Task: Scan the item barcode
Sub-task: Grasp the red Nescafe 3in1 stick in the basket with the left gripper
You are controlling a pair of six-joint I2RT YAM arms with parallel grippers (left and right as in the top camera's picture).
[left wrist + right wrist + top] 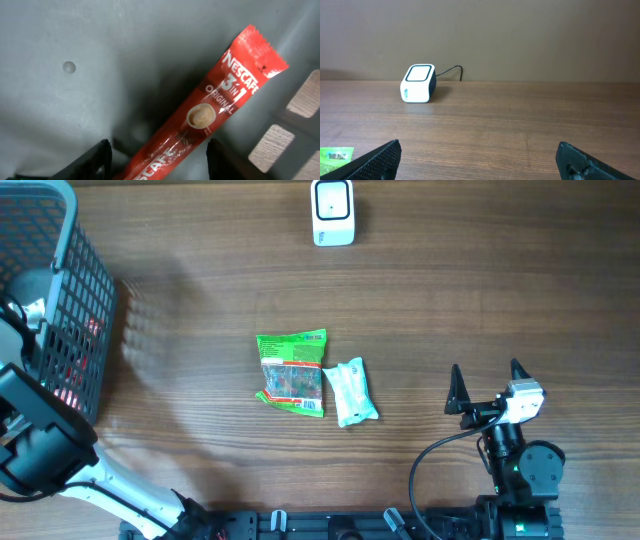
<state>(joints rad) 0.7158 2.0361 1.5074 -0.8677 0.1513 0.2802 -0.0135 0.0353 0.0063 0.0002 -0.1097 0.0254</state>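
A red Nescafé 3-in-1 sachet (215, 107) lies slanted on the grey floor of the basket (75, 100). My left gripper (159, 150) reaches down into the basket. Its dark fingers (100, 157) stand on either side of the sachet's lower end, with a gap on each side. From overhead, the basket's mesh wall (70, 300) hides that gripper, and only the left arm (35, 445) shows. The white barcode scanner (332, 212) stands at the table's far edge, and it also appears as the scanner (418, 83) in the right wrist view. My right gripper (487, 385) rests open at the front right, holding nothing.
A green snack packet (292, 372) and a white wrapped packet (351, 392) lie side by side at mid-table. The green packet's corner (335, 155) shows in the right wrist view. The scanner's cable (452, 71) trails behind it. Basket openings (302, 100) show the wood underneath.
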